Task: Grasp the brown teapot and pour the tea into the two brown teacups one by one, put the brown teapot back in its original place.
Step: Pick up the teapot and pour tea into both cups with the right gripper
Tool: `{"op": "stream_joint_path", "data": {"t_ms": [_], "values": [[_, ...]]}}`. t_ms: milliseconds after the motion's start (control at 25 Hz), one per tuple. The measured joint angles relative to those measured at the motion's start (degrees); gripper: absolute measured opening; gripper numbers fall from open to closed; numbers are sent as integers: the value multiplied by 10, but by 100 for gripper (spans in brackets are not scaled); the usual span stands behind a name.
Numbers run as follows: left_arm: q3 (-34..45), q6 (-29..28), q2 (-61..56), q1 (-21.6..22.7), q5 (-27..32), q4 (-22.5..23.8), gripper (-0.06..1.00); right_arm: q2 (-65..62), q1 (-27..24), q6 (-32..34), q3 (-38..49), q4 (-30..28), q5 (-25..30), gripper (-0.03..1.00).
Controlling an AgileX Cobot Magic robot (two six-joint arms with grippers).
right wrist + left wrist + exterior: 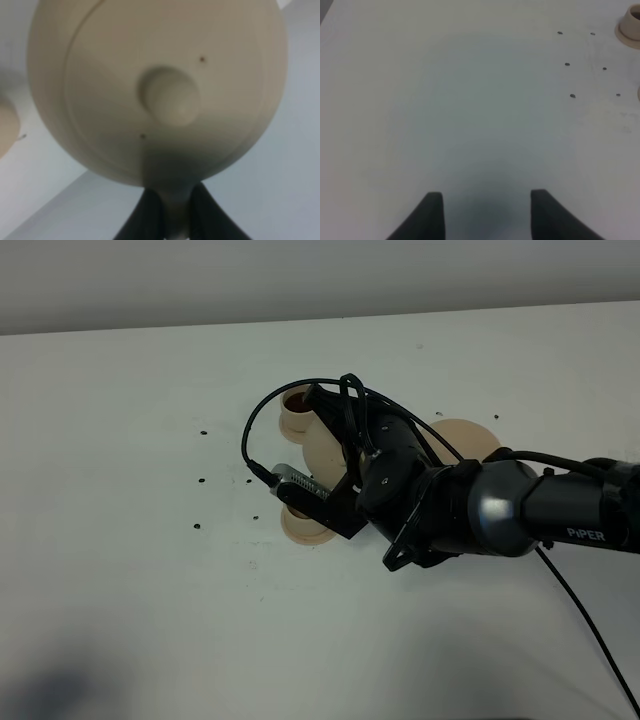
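Note:
The brown teapot (pixel 160 85) fills the right wrist view with its knobbed lid facing the camera. My right gripper (pixel 172 215) is shut on the teapot's loop handle. In the exterior high view my right arm (pixel 480 505) reaches across the middle and covers most of the teapot (pixel 322 445), which hangs between the two brown teacups. The far teacup (pixel 297 410) shows dark inside. The near teacup (pixel 300 527) is mostly hidden under the wrist. The large round saucer (pixel 465 438), the original place, lies bare behind the arm. My left gripper (pixel 485 210) is open over bare table.
The white table (pixel 150 570) has several small dark holes (pixel 201 481) left of the cups. A black cable (pixel 255 425) loops over the far cup. In the left wrist view the far teacup (pixel 631 25) sits at the frame's edge.

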Motion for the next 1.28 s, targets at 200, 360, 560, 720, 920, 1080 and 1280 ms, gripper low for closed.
{"op": "stream_joint_path", "data": {"t_ms": [200,360,560,720,920,1080,1280], "values": [[0,0,0,0,0,0,43,0,0,-14,-8,0,0,10],[0,1,0,0,0,0,43,0,0,-25,-14,0,0,10],[0,1,0,0,0,0,43,0,0,-35,-17,0,-4,10],[0,1,0,0,0,0,43,0,0,-50,-19,0,-14,10],[0,1,0,0,0,0,43,0,0,-63,-19,0,-15,10],[0,1,0,0,0,0,43,0,0,-76,-19,0,-16,10],[0,1,0,0,0,0,43,0,0,-87,-19,0,-18,10]]}}
